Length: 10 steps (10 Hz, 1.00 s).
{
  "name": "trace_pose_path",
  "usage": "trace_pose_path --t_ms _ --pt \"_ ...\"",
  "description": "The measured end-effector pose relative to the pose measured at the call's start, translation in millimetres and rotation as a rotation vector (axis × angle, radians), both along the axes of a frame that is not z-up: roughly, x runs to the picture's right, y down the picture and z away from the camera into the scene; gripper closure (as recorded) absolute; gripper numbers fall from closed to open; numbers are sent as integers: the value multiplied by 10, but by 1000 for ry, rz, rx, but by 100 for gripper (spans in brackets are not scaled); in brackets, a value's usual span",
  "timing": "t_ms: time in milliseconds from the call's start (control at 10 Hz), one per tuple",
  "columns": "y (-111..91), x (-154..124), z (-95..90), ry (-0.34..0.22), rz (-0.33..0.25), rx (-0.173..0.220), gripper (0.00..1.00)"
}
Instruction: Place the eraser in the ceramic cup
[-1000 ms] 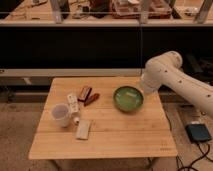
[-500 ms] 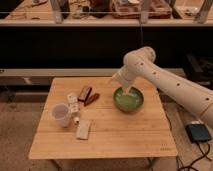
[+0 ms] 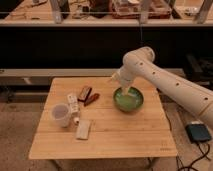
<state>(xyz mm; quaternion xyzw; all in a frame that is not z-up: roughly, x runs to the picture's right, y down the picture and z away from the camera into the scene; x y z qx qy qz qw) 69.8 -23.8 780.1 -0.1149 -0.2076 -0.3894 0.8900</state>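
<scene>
my gripper (image 3: pixel 126 88) is hovering, jaws wide and empty, over the green bowl (image 3: pixel 140 102); the eraser (image 3: pixel 84 93) is lying at nine o'clock, the ceramic cup (image 3: pixel 61 114) at eight.

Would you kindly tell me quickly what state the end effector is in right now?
End effector: open, holding nothing, above the green bowl; the eraser lies on the table.
</scene>
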Motion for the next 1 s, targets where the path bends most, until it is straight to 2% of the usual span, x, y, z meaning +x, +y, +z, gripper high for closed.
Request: trace_pose_path --t_ms 100,200,400,500,700,800,1000 --pt "-48 -85 14 -28 -27 13 35" --pt "-166 -303 59 -83 -92 43 35" --pt "-379 -685 186 -143 -212 86 35" --pt "-450 -838 274 -161 -269 91 35" --pt "-536 -1015 483 -163 -355 82 35" --pt "-569 -1103 670 -150 -396 59 35" --pt "-620 -1245 923 -134 -435 28 35"
